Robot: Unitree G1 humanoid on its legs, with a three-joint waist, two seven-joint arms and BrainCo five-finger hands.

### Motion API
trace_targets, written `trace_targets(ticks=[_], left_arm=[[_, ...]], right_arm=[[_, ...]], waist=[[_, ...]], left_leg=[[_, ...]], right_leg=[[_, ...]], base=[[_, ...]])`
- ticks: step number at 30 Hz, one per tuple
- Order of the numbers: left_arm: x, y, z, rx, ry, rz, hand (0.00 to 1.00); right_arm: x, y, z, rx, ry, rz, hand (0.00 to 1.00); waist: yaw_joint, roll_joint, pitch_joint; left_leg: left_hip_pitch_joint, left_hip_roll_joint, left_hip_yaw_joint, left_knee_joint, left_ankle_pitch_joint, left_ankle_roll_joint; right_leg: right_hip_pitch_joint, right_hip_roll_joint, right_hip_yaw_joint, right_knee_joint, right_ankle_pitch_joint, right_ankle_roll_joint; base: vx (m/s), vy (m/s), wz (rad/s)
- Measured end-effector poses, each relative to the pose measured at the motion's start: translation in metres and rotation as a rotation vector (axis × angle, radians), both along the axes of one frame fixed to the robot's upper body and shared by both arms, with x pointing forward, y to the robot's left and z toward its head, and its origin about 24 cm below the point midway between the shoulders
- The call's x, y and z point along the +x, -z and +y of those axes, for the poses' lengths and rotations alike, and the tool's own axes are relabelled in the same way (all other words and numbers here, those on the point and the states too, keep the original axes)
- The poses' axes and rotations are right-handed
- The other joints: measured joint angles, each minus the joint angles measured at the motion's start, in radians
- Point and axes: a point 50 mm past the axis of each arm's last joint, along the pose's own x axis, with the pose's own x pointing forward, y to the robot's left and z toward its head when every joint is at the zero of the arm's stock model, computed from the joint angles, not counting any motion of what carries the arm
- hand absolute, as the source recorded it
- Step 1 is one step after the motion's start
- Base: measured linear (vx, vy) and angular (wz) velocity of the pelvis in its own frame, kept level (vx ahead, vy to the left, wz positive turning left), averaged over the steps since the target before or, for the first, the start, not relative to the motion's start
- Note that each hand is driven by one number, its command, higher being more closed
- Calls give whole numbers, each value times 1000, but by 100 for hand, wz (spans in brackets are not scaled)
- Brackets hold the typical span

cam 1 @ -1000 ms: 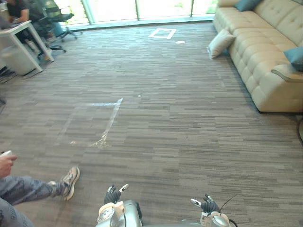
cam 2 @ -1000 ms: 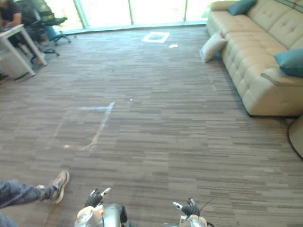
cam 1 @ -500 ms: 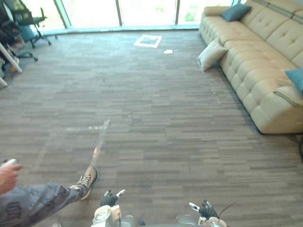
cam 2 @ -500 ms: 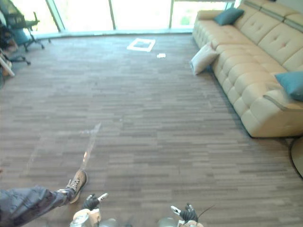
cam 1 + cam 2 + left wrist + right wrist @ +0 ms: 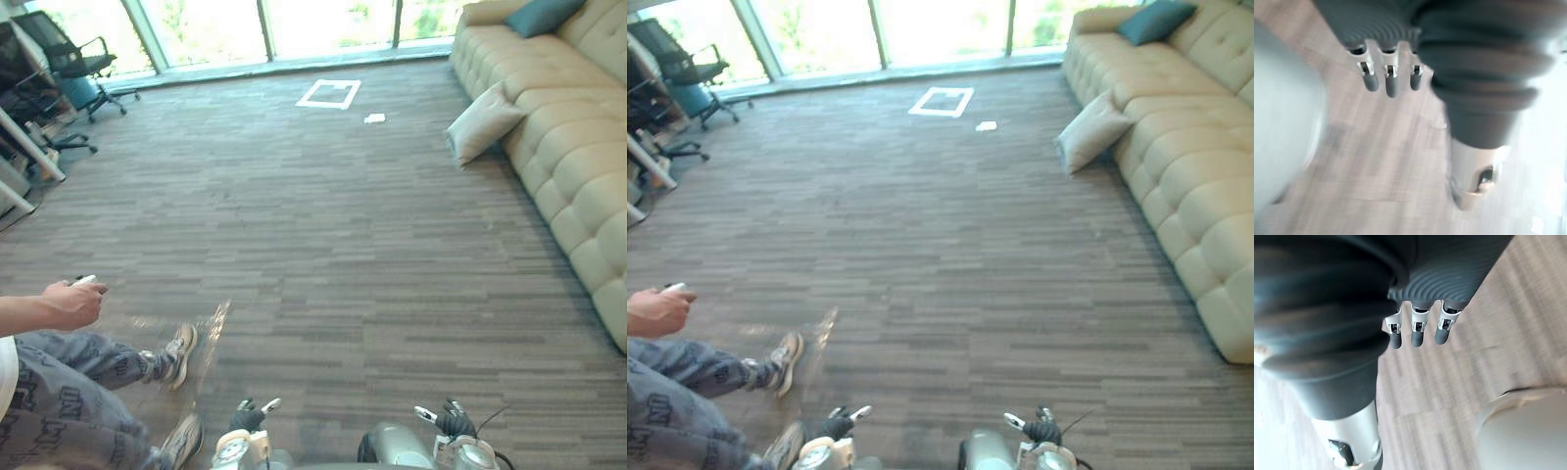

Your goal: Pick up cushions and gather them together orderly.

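Note:
A cream cushion (image 5: pixel 485 122) stands on the carpet, leaning against the front of the beige sofa (image 5: pixel 578 166) at the right. On the sofa's far end lies a teal cushion (image 5: pixel 544 15). My left hand (image 5: pixel 250 419) and right hand (image 5: pixel 453 423) hang low at the near edge, far from both cushions. In the left wrist view the left hand's fingers (image 5: pixel 1386 78) are straight over bare carpet and hold nothing. The right hand's fingers (image 5: pixel 1418 330) hang the same way, empty.
A person walks at the near left, with patterned trouser legs (image 5: pixel 59 392), shoes (image 5: pixel 179 352) and a hand (image 5: pixel 69 304) holding a small white object. Office chairs (image 5: pixel 69 59) and a table's legs (image 5: pixel 29 147) stand at the far left. A taped white square (image 5: pixel 329 93) marks the far carpet.
The camera has shifted: the sofa's near end with its second teal cushion has left the picture. The person's legs and hand now reach further into view. Both hands remain low.

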Motion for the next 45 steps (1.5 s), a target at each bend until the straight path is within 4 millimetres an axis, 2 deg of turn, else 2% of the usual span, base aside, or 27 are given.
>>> trace_targets(ticks=[3,5,7,8,9,10,11,12,13,15,16,20,22,23,24,25,27,29,30,33,35,38,39,40,42,43,45], left_arm=[[4,-4,5,13,-9,-35,0],[6,-5,8,13,-25,-46,0],[5,-5,8,13,-25,-42,0],[5,-5,13,24,-23,-39,0],[8,-7,20,47,-9,-44,0],[9,-7,21,49,-8,-47,0],[11,-8,24,57,-5,-51,0],[10,-7,26,66,8,-36,0],[12,-7,26,67,14,-34,0],[10,-3,17,47,38,-3,0],[9,-1,9,31,55,2,0],[6,3,-9,-7,102,34,0],[6,4,-19,-28,119,39,0],[5,5,-20,-31,122,43,0],[4,5,-21,-32,124,45,0],[4,6,-29,-50,122,47,0],[1,7,-29,-49,131,57,0],[2,6,-26,-46,114,55,0],[5,4,-20,-41,75,31,0],[11,-1,-11,-17,42,-9,0],[15,-5,-10,-11,38,-43,0],[17,-9,-6,-4,25,-77,0],[18,-9,-5,-5,20,-82,0],[19,-10,-6,-10,16,-88,0],[18,-9,-7,-15,13,-84,0],[16,-8,4,10,19,-69,0],[17,-9,6,18,20,-72,0]], right_arm=[[1,1,4,6,-17,6,0],[-1,3,8,21,-1,19,0],[-7,5,8,21,1,37,0],[-12,7,10,29,2,53,0],[-21,10,18,57,29,73,0],[-22,11,19,66,44,73,0],[-24,12,20,79,77,78,0],[-28,13,21,85,97,89,0],[-27,13,20,83,94,85,0],[-19,9,15,67,86,43,0],[-14,5,9,48,77,14,0],[-3,-2,4,32,78,-54,0],[-2,-4,2,25,76,-60,0],[-3,-3,2,24,74,-57,0],[-3,-3,2,23,72,-55,0],[1,-5,-7,-7,48,-50,0],[6,-6,-8,-12,36,-54,0],[9,-7,-9,-16,33,-63,0],[9,-6,-5,-7,21,-50,0],[3,-1,4,9,8,-13,0],[2,0,5,10,-3,-6,0],[-3,3,7,20,-1,23,0],[-4,3,8,20,3,27,0],[-9,5,7,19,5,40,0],[-14,7,9,26,7,60,0],[-24,10,20,62,26,76,0],[-25,11,26,78,32,79,0]], waist=[[10,-4,-1],[24,-19,4],[30,-17,-3],[54,-43,-21],[39,-98,-50],[37,-106,-51],[36,-133,-48],[30,-148,-44],[28,-150,-41],[19,-128,-19],[10,-93,-15],[-16,-72,-13],[-20,-88,-13],[-26,-92,-13],[-30,-89,-14],[-28,-56,-24],[-35,-40,-25],[-50,-7,-12],[-35,11,-2],[-2,-12,11],[8,-16,8],[10,-23,6],[14,-30,6],[25,-33,0],[41,-46,-19],[36,-113,-67],[35,-145,-73]], left_leg=[[-113,9,95,-288,-42,27],[-149,-17,143,-590,-7,33],[-169,-40,146,-763,95,64],[-169,-69,147,-748,218,106],[-159,-124,172,-732,165,146],[-157,-135,172,-727,150,150],[-125,-176,172,-717,106,148],[-64,-217,161,-726,52,159],[-37,-233,151,-732,30,161],[114,-254,132,-763,-46,167],[207,-254,121,-812,-77,166],[404,-234,72,-915,-137,168],[508,-217,37,-983,-151,166],[538,-215,11,-995,-157,156],[546,-212,3,-994,-157,155],[563,-176,-17,-974,-131,127],[542,-166,-49,-867,-72,61],[349,-110,-116,-390,57,-65],[224,-73,-124,-101,81,-87],[61,-33,-32,81,21,11],[-46,-6,34,10,-8,28],[-134,-5,131,-372,-36,34],[-137,-31,142,-543,-20,47],[-141,-74,134,-762,64,61],[-136,-100,123,-748,182,91],[-128,-156,156,-706,106,137],[-108,-187,167,-684,58,150]], right_leg=[[120,-3,57,-112,-10,26],[221,-31,102,-171,-28,63],[271,-44,146,-188,-45,93],[287,-79,198,-177,-49,107],[256,-143,204,-103,-20,156],[239,-152,209,-66,-9,173],[176,-169,225,113,65,200],[78,-175,244,372,216,249],[36,-175,248,477,243,280],[-99,-172,210,741,195,248],[-190,-167,164,787,151,230],[-418,-123,59,597,59,173],[-483,-119,-10,216,138,140],[-489,-119,-6,160,251,117],[-483,-117,-7,167,277,100],[-478,-108,-24,240,198,59],[-463,-110,-31,314,100,41],[-351,-79,-52,260,37,28],[-251,-35,-49,188,29,17],[-44,-19,-9,45,11,4],[44,-21,21,-28,-1,17],[160,-46,68,-127,-23,49],[199,-67,84,-156,-34,69],[253,-97,130,-173,-58,111],[263,-119,180,-147,-62,121],[202,-192,212,-10,-23,177],[140,-208,236,151,35,193]], base=[[619,32,-67],[836,194,-81],[623,245,-87],[770,356,-56],[779,352,-39],[755,334,19],[732,316,32],[716,303,35],[804,274,43],[684,175,20],[447,90,8],[587,20,40],[948,-208,86],[778,-210,75],[635,-173,49],[728,-232,23],[786,-265,12],[662,-205,6],[594,-132,-25],[520,-73,-48],[470,-12,-54],[623,113,-50],[686,240,-71],[835,320,-93],[730,336,-71],[740,339,-20],[712,320,5]])
